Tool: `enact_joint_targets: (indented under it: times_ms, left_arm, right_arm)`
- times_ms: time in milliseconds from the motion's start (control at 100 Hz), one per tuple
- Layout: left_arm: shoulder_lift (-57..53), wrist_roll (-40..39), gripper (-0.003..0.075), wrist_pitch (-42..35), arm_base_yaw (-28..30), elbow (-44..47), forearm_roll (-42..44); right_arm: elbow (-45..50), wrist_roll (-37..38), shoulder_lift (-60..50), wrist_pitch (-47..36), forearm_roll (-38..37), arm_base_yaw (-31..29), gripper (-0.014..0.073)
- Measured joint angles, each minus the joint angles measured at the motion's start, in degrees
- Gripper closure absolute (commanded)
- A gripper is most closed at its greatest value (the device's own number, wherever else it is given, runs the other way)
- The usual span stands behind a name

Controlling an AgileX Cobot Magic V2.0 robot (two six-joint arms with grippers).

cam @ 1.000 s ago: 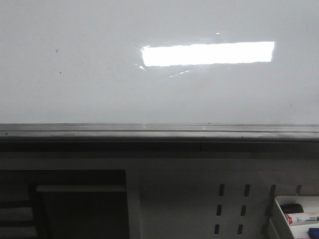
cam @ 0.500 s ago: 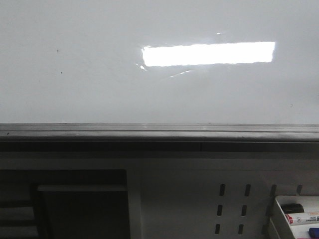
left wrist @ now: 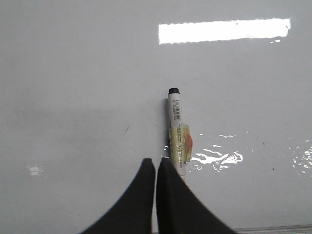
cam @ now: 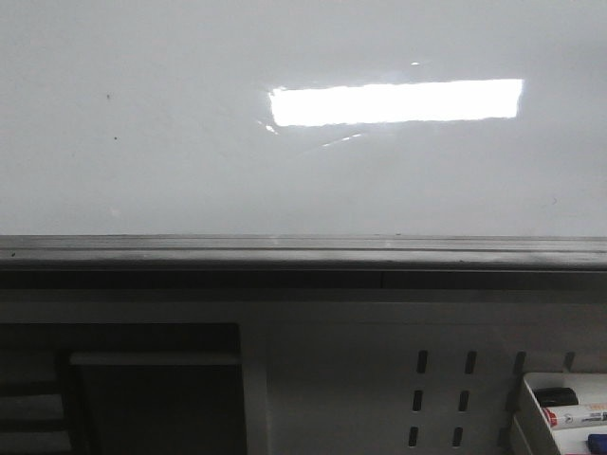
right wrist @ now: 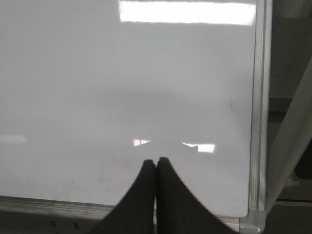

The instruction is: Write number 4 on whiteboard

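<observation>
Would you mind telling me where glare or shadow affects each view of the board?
Front view: a bright rectangular glare patch on the whiteboard, upper right of centre.
Left wrist view: the same kind of patch beyond the marker, smaller wavy glints beside it.
Right wrist view: glare along the far edge, a soft shadow band across the middle.

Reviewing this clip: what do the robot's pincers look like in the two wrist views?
Both look alike: the left pincer and right pincer each show two matte black fingers, broad at the base and curving to narrow tips. No cables, labels or markings are visible on them. The arms are out of frame, and the front view shows neither pincer.
</observation>
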Motion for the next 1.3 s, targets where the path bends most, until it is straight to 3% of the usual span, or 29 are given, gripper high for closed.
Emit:
enact_joint_targets:
  times_ms: [380, 450, 570, 670, 1120, 1300]
  left_arm:
    - [0.00, 0.00, 0.0717, 0.00, 0.00, 0.00, 0.00]
    - [0.00, 0.00, 0.0606, 0.00, 0.00, 0.00, 0.13]
    - [0.00, 0.00, 0.0271, 0.00, 0.00, 0.00, 0.39]
    - [0.00, 0.00, 0.0148, 0.00, 0.00, 0.00, -0.32]
    - [0.43, 0.00, 0.0158, -1.60, 0.00, 0.00, -3.81]
    - [6.17, 0.00, 0.0158, -2.71, 0.00, 0.00, -3.92]
  right_arm:
    - [-0.12, 0.00, 0.00, 0.03, 0.00, 0.00, 0.0650]
    - [-0.12, 0.00, 0.00, 0.03, -0.05, 0.00, 0.0568]
    - [-0.12, 0.00, 0.00, -0.12, -0.18, 0.00, 0.0283]
    - [-0.12, 0.00, 0.00, -0.37, -0.27, 0.00, 0.0152]
    - [-0.12, 0.00, 0.00, -0.66, -0.41, 0.00, 0.0137]
    - [-0.12, 0.00, 0.00, -0.66, -0.41, 0.00, 0.0137]
